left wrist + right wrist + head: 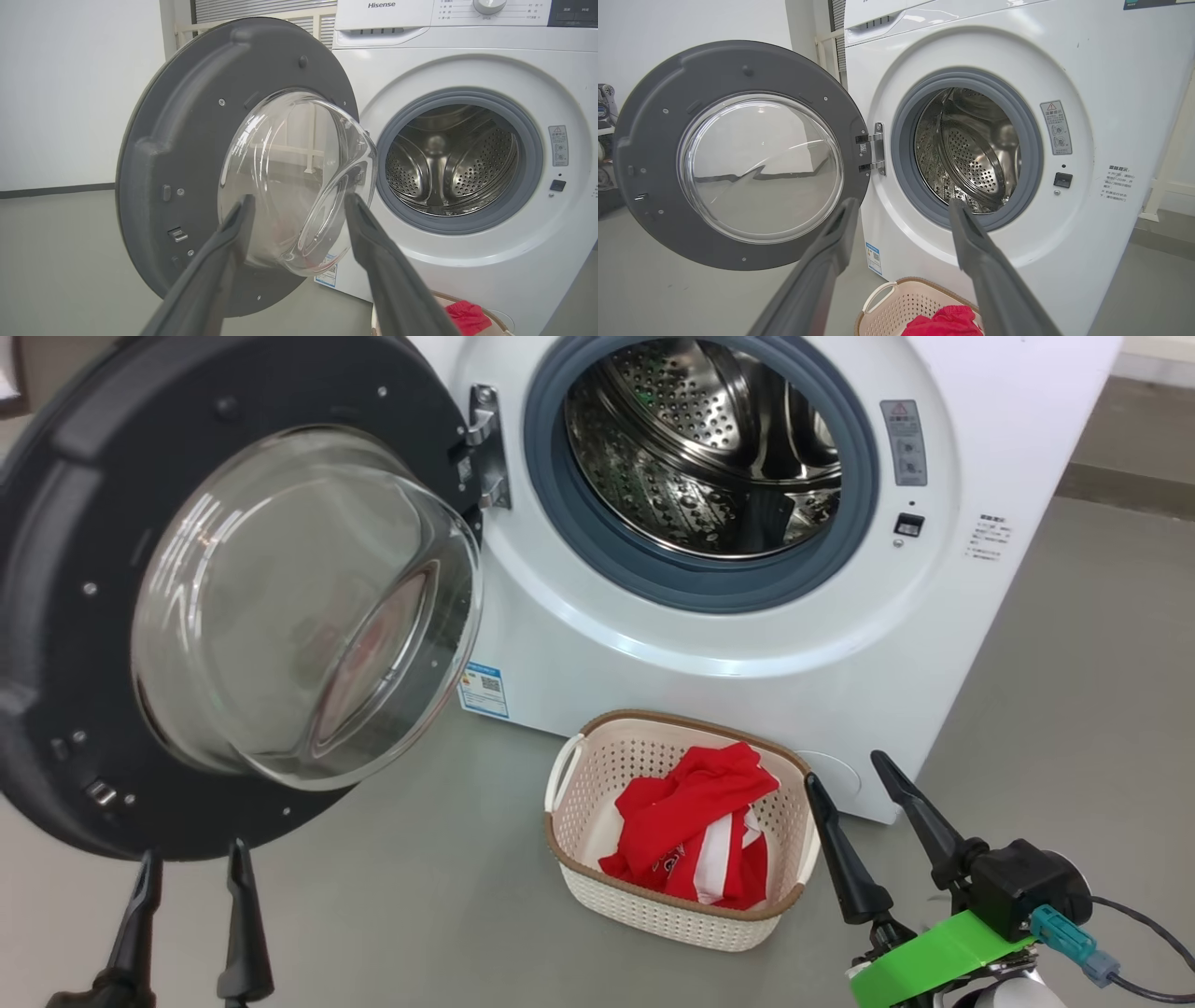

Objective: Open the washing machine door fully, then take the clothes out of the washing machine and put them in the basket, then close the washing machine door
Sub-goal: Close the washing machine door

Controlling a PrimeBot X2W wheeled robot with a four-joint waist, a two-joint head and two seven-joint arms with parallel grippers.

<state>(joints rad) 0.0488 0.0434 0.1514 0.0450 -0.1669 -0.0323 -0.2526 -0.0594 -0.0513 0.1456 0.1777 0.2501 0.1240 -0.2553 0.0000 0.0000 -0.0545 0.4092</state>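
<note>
Grey floor (420,896) before washing machine (747,653): washing machine door (56,616) swung fully open, drum (700,448) looks empty, red clothes (691,821) already in basket (672,915) at its base. Left gripper (191,859) and right gripper (845,767) both spread wide, holding nothing. Remaining: close door.

washing machine door (56,616): open, at left of the washing machine (653,653)
basket (653,917): on the floor (420,896), just before the washing machine
clothes (691,812): in the basket

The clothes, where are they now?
In the head view's lower centre, the clothes lie in the basket before the washing machine, left of the right gripper.
</note>
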